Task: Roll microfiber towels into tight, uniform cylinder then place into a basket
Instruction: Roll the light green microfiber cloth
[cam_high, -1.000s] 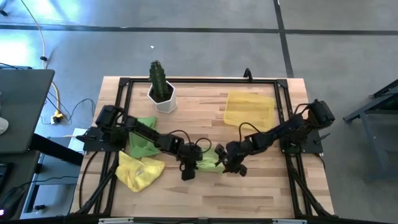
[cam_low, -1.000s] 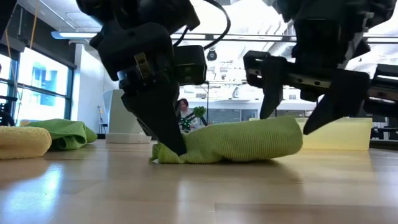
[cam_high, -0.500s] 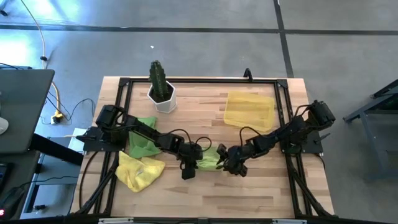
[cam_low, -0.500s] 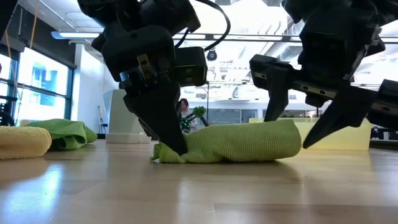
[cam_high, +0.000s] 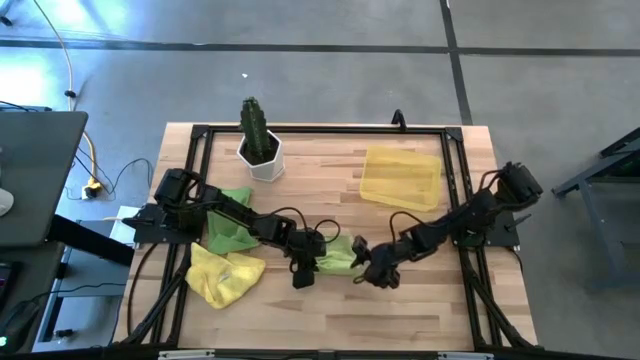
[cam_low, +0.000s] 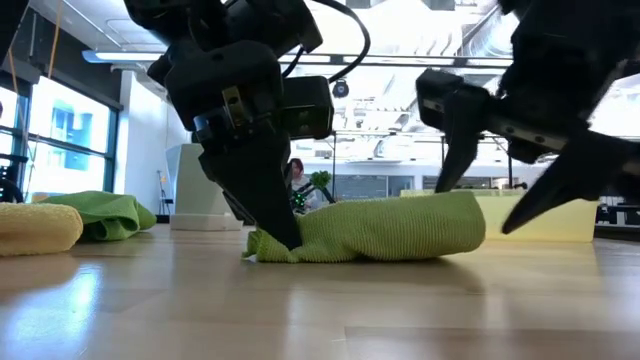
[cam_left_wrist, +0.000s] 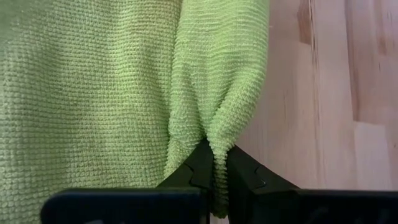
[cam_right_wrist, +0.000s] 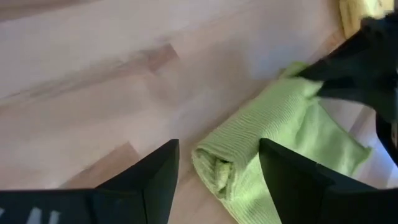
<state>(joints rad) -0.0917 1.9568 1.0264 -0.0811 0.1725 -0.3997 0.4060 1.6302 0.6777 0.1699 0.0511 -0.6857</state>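
We pin one end of the rolled green towel (cam_low: 370, 228) mid-tabletop with our left gripper (cam_low: 280, 235) clamped on it, keeping the roll tight, while our right gripper (cam_low: 490, 205) hovers wide-jawed over the other end.

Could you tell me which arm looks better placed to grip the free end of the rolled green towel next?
Right, probably. The right claw is open beside the towel's free end, while the left claw is shut, pinching the other end.

basket (cam_low: 545, 215) partly hidden behind right arm
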